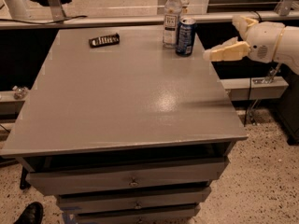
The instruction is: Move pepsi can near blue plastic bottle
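The pepsi can (186, 36) stands upright at the far right of the grey table (126, 101). It is just right of the blue plastic bottle (172, 17), a clear bottle with a white cap, and almost touches it. My gripper (220, 38) is to the right of the can, past the table's right edge. It is open and empty, with a clear gap to the can. One pale finger (226, 52) points left toward the can.
A flat black object (104, 40) lies at the table's far left. The table has drawers (131, 181) below its front edge. A ledge (254, 85) runs to the right under my arm. A black shoe (30, 213) is on the floor at lower left.
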Motion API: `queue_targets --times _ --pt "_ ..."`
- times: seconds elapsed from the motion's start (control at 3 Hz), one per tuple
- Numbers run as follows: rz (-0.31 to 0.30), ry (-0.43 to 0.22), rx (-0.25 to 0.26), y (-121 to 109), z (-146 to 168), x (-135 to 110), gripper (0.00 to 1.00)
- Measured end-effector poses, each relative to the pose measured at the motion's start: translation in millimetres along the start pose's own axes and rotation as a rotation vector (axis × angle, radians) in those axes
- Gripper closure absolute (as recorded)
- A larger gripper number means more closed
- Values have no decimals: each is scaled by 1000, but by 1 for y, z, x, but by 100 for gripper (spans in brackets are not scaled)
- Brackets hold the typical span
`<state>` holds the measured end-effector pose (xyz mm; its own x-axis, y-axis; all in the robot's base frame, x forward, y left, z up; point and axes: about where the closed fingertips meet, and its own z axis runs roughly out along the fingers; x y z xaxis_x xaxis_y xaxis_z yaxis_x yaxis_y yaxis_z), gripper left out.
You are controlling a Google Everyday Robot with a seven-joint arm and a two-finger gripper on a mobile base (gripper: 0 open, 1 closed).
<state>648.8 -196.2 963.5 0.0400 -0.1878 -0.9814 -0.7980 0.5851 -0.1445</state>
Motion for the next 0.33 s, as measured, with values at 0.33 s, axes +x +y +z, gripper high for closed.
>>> queue_targets --times 0.33 --pt "-4 -64 -65 37 -26 -16 0"
